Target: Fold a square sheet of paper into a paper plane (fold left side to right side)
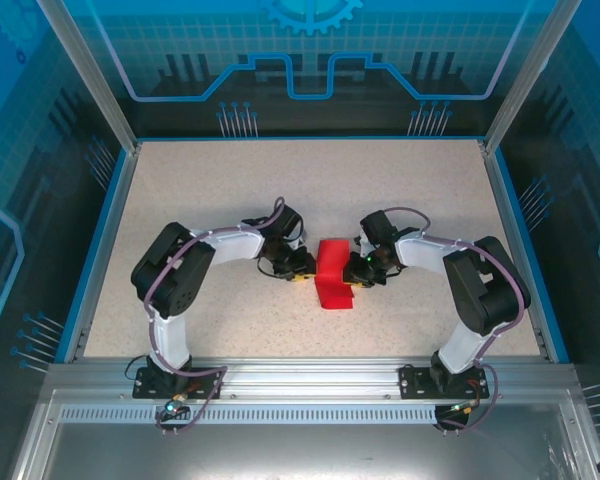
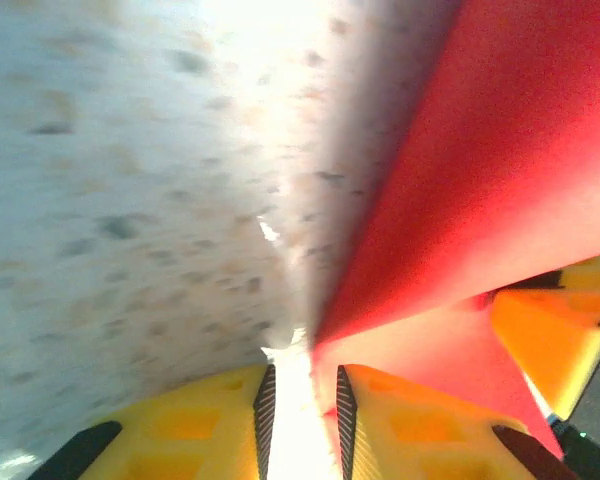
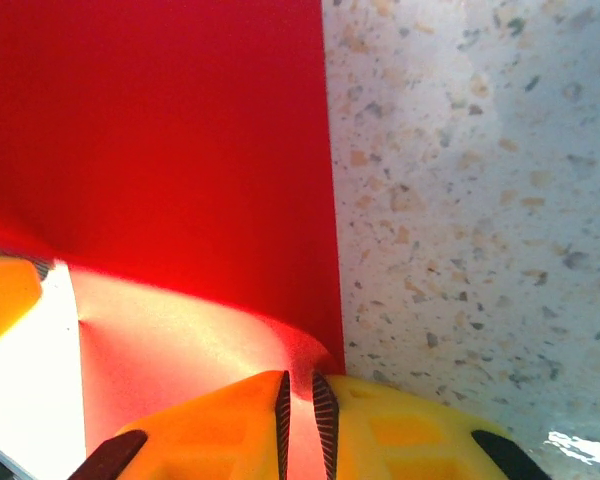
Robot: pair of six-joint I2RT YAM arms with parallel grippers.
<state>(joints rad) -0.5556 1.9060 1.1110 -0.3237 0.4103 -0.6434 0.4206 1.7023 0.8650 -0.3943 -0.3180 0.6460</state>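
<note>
- The left arm (image 1: 180, 272) is white with black joints and a lilac cable along it. It bends in from its base at the near rail toward the middle of the table.
- The left gripper (image 1: 302, 270) sits at the left edge of the red sheet of paper (image 1: 332, 262). In the left wrist view its yellow fingers (image 2: 200, 430) have ribbed black inner faces. The left gripper (image 2: 302, 385) has a narrow bright gap between them, and the sheet's edge runs down into that gap against the right-hand finger. I cannot tell whether the jaws pinch it.
- The red sheet of paper (image 2: 480, 180) is thin, matte and bright red. It lies mid-table between the two grippers. It is not flat: one sloped panel rises off the surface along a sharp crease, with a paler pinkish face beneath it.
- In the right wrist view the sheet (image 3: 160, 130) has a straight, clean right edge. The right gripper (image 3: 300, 392) has its jaws closed onto the curled red edge, with paper filling the slit.
- The right gripper (image 1: 360, 270) touches the sheet's right side, and the right arm (image 1: 475, 282) mirrors the left.
- The table (image 1: 210, 190) is pale beige speckled stone-look laminate, edged in blue.
- A ribbed aluminium rail (image 1: 300, 378) crosses the near side.
- Translucent blue panels (image 1: 310, 60) with printed circuit-like lines wall the cell.
</note>
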